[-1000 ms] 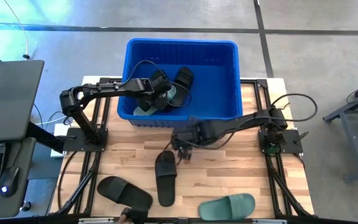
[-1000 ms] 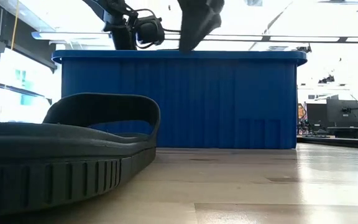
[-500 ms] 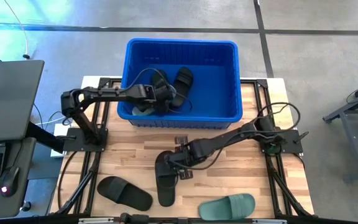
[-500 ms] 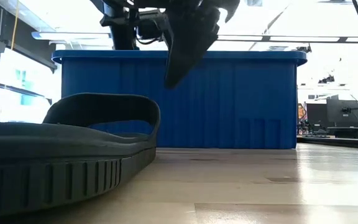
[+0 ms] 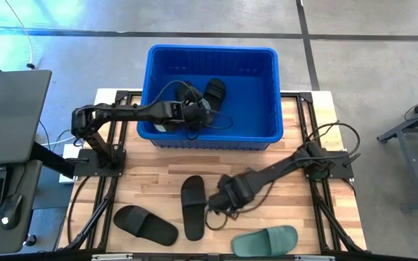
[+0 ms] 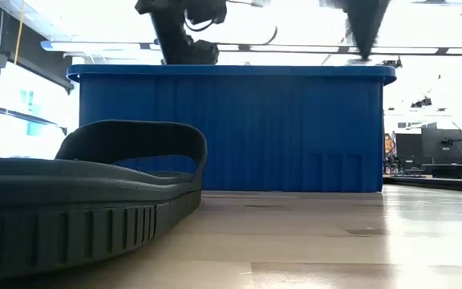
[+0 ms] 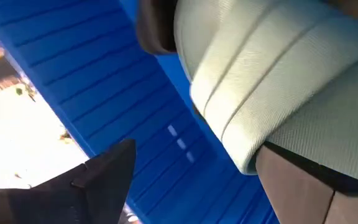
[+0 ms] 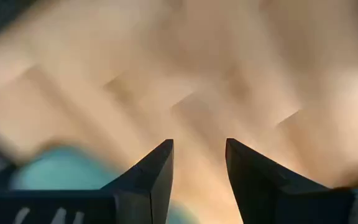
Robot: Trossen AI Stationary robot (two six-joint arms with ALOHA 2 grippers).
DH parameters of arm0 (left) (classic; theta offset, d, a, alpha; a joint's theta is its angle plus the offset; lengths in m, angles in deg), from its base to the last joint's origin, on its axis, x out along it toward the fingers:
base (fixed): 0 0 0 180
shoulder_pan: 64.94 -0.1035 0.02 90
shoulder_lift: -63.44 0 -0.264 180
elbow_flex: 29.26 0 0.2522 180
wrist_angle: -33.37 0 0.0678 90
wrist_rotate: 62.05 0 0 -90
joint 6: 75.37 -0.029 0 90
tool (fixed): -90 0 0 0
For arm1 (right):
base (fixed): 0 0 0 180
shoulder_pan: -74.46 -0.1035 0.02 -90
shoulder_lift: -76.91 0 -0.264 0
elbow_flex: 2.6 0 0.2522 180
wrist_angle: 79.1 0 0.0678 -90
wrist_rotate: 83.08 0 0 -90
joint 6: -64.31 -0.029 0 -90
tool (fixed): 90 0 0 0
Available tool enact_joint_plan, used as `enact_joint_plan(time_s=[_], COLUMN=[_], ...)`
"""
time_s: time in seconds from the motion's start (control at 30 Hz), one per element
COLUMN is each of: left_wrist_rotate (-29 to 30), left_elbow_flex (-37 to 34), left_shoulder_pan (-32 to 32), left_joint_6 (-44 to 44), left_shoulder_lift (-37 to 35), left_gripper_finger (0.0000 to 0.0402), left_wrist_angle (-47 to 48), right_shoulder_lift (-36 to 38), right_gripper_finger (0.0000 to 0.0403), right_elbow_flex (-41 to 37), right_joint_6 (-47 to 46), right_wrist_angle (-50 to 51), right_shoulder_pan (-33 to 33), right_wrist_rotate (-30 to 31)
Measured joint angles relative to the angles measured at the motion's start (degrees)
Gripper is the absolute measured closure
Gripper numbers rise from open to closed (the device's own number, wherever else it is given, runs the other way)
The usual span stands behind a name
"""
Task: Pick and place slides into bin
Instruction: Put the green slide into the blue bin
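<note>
Left gripper: jaws wide, sage rubber slide released in ribbed blue plastic bin.
Right gripper: parted, empty; judged next to descend on sage rubber slide.

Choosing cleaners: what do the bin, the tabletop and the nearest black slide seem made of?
Bin: glossy blue moulded plastic, ribbed walls. Tabletop: light wood, visible plank joints, slight sheen. Black slide: matte rubber or foam by its look, grooved sole edge.

High view straight down; low view level, tabletop; both share the bin
</note>
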Motion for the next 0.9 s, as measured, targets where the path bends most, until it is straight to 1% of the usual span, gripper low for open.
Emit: enact_joint_plan(time_s=[0.1,0.17,0.27,0.4,0.47,0.53,0.67,0.77,0.83,0.9], left_wrist_rotate=[-2.7,-4.8,-9.5,-13.9,-14.6,-14.8,-14.8,-14.8,-14.8,-14.8], left_elbow_flex=[3.4,5.4,7.4,8.8,9.0,9.0,9.0,9.0,9.0,9.0], left_shoulder_pan=[0.0,0.1,0.8,1.0,1.2,1.2,1.2,1.2,1.2,1.2], left_joint_6=[4.8,7.8,12.7,15.0,15.0,15.0,15.0,15.0,15.0,14.9], left_shoulder_lift=[0.0,0.0,-0.1,-0.1,-0.1,-0.1,-0.1,-0.1,-0.1,-0.1], left_gripper_finger=[0.0091,0.0091,0.0091,0.0092,0.0092,0.0092,0.0092,0.0092,0.0092,0.0092], left_wrist_angle=[0.1,-0.2,-0.1,-0.1,-0.7,-0.8,-0.8,-1.0,-1.2,-2.2], right_shoulder_lift=[-0.1,-0.1,-0.1,-0.5,-1.1,-2.2,-5.5,-8.1,-9.4,-10.5], right_gripper_finger=[0.0265,0.0265,0.0265,0.0265,0.0265,0.0265,0.0265,0.0265,0.0265,0.0265], right_elbow_flex=[0.6,0.7,0.5,0.5,0.5,0.5,0.5,0.4,0.4,0.4], right_joint_6=[-7.9,-12.7,-18.9,-25.8,-29.1,-30.6,-30.8,-31.2,-33.4,-35.6], right_wrist_angle=[-1.8,-2.3,-0.8,-0.5,-0.5,-0.1,-0.3,-0.3,-0.2,-0.3], right_shoulder_pan=[-2.7,-4.1,-5.7,-7.0,-7.5,-8.0,-8.2,-8.2,-8.1,-8.1], right_wrist_rotate=[-6.7,-9.5,-9.8,-9.7,-9.8,-11.6,-18.3,-24.9,-28.8,-31.3])
